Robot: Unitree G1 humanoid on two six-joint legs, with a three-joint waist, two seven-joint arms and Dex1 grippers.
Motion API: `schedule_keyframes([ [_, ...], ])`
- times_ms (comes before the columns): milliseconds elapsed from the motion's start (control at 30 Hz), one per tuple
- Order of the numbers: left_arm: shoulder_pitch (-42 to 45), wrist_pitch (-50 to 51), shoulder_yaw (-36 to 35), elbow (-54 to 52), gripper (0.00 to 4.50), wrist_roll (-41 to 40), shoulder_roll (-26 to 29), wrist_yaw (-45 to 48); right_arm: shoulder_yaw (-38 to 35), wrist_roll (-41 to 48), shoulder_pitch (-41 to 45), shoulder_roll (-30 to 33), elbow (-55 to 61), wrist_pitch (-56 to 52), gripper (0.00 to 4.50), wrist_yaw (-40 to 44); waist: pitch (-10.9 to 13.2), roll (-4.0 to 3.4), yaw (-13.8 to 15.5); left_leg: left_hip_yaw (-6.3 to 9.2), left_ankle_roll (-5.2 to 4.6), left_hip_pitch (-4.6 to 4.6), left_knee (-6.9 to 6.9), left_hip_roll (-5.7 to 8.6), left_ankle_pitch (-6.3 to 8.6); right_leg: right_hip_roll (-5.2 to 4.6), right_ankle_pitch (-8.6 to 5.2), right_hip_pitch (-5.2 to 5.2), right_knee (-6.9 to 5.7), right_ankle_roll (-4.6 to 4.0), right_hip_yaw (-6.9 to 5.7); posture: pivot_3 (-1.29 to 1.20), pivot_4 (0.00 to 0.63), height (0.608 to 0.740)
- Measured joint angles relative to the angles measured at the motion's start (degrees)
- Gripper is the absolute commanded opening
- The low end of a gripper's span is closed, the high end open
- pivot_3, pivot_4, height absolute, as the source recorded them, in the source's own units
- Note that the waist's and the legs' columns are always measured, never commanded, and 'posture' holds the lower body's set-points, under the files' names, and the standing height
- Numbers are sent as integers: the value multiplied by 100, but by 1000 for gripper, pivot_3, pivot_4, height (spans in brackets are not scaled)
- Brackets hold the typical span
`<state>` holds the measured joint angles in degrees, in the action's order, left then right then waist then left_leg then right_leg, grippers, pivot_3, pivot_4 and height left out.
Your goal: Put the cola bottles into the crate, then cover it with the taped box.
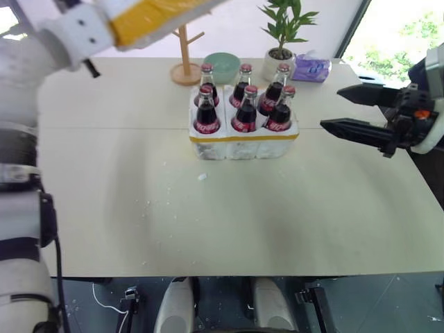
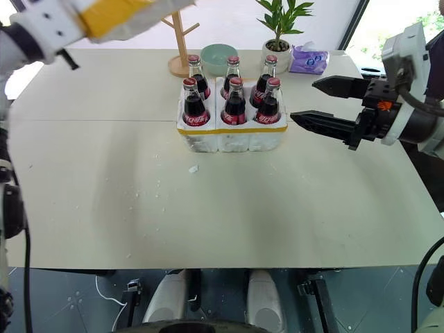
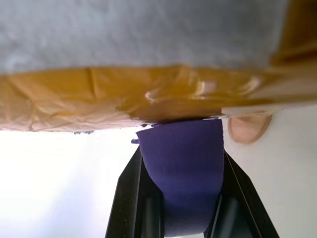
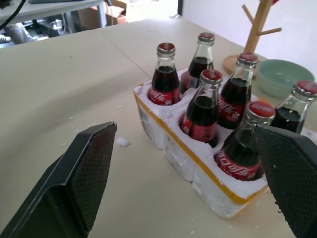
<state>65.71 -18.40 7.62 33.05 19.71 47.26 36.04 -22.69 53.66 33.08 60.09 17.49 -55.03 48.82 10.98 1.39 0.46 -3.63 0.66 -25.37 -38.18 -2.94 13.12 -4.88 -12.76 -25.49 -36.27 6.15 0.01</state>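
While crate [image 1: 243, 142] stands full, bowl [image 1: 223, 66], plant [image 1: 283, 35] behind.

White crate [image 1: 243, 142] with yellow band; dark cola bottles [image 1: 244, 109], red-capped.

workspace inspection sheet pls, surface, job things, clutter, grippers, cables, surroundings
surface: pale table, white crumbs scattered on it.
job's things: six cola bottles stand in the crate; taped box is held up off the table, not yet on the crate.
clutter: wooden rack, green bowl, potted plant, tissue pack behind the crate.
grippers: left gripper shut on the taped box; right gripper open, beside the crate.
cables: white cable on the floor.
surroundings: window at the far right.
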Motion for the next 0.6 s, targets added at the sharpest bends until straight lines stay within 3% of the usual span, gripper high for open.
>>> schedule_keyframes([
  [300, -544, -389, 877, -675, 333, 1822, -167, -1434, -387, 270, -414, -44, 173, -152, 4500, -433, -1, 0, 35, 10, -1, 1, -2, 0, 0, 4, 0, 10, 3, 0, 1, 0, 150, 740],
  [600, -916, -62, 710, -1497, 333, 1945, -276, -1398, -645, 399, -824, -51, 345, -184, 4500, -685, -4, 2, 39, 17, -1, 1, -7, 1, 0, 5, 0, 19, 8, 0, -1, 0, 150, 740],
])
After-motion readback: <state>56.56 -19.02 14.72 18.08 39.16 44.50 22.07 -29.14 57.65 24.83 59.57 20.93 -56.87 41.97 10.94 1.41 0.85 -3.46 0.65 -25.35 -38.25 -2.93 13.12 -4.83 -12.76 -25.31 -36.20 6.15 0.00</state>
